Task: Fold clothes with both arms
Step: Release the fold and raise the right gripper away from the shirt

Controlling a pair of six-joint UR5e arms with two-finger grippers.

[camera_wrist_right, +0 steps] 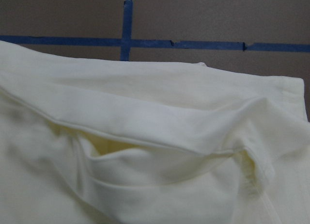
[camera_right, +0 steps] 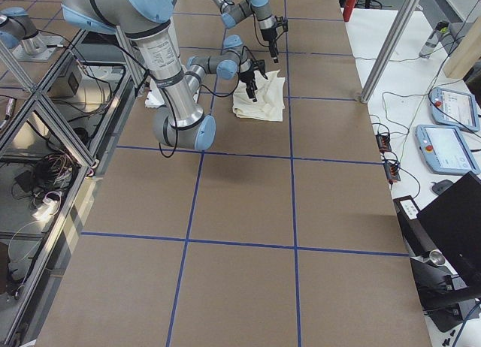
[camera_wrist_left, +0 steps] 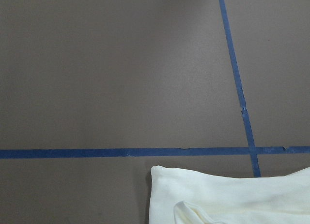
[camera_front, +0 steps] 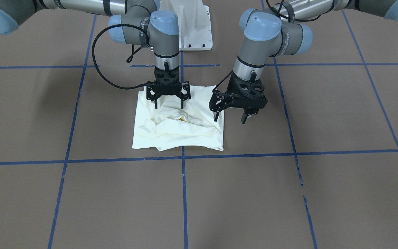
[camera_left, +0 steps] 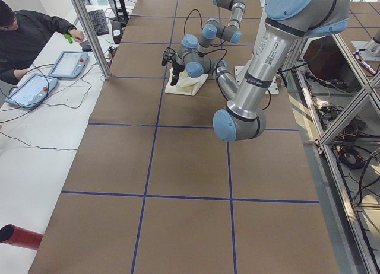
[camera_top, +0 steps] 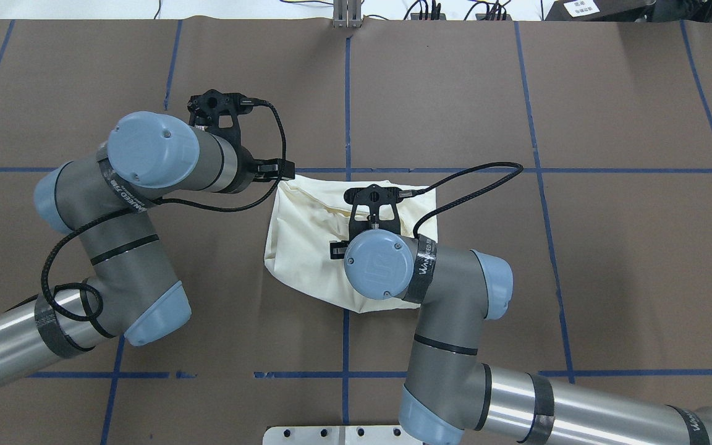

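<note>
- Exterior front-facing view: you see the cream T-shirt (camera_front: 185, 133) lying in a rumpled, folded bundle near the middle of the desk (camera_front: 306, 200), plain side up, across a blue tape line (camera_front: 184, 193).
- Your right pincer (camera_front: 169, 104) hangs over the shirt's robot-side half, jaws spread, holding nothing.
- Your left pincer (camera_front: 229, 119) stands at the shirt's side edge, jaws apart and empty, partly over cloth, partly over bare desk.

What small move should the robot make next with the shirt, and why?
Probably lower the right gripper and pinch the rumpled top layer of the shirt under it to pull it flat: that gripper and the left gripper are both open and hold nothing.
</note>
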